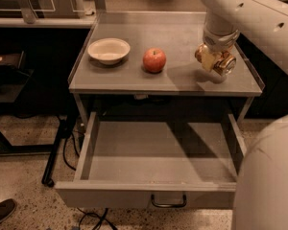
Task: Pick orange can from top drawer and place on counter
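1. My gripper is clenched around the orange can over the right side of the counter, at 3 o'clock from the apple.
2. The can's long axis is tilted, with its silvery end toward 4 o'clock.
3. I judge bare counter lies directly below; the top drawer stands open at 6 o'clock.
4. I can read no label.

My gripper, at three o'clock on the counter, clamps the orange can: shiny gold metal, dented, with a silvery end; the counter is smooth matt grey metal; the top drawer at six o'clock is dull grey metal too, its handle dark; my arm looks like smooth cream plastic; the apple is glossy; the bowl is matt cream.
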Robot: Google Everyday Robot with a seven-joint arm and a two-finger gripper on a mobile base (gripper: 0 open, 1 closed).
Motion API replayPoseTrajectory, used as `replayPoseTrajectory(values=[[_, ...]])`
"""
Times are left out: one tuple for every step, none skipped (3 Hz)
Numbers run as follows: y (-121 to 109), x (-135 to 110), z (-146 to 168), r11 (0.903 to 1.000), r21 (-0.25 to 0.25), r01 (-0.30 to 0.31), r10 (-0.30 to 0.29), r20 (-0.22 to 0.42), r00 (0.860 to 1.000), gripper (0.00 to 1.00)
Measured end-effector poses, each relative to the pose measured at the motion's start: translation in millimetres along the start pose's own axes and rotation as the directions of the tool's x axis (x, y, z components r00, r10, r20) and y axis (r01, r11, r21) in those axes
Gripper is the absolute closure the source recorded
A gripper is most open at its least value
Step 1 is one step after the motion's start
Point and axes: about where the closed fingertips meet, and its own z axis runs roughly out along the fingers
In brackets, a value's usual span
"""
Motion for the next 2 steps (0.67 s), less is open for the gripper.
replayPoseTrajectory(values=[[4.2, -6.6, 18.2, 0.9992, -0.029, 0.027, -0.028, -0.024, 0.999, 1.00], [6.9, -8.5, 40.7, 0.9979, -0.054, 0.036, -0.038, -0.055, 0.998, 1.00]])
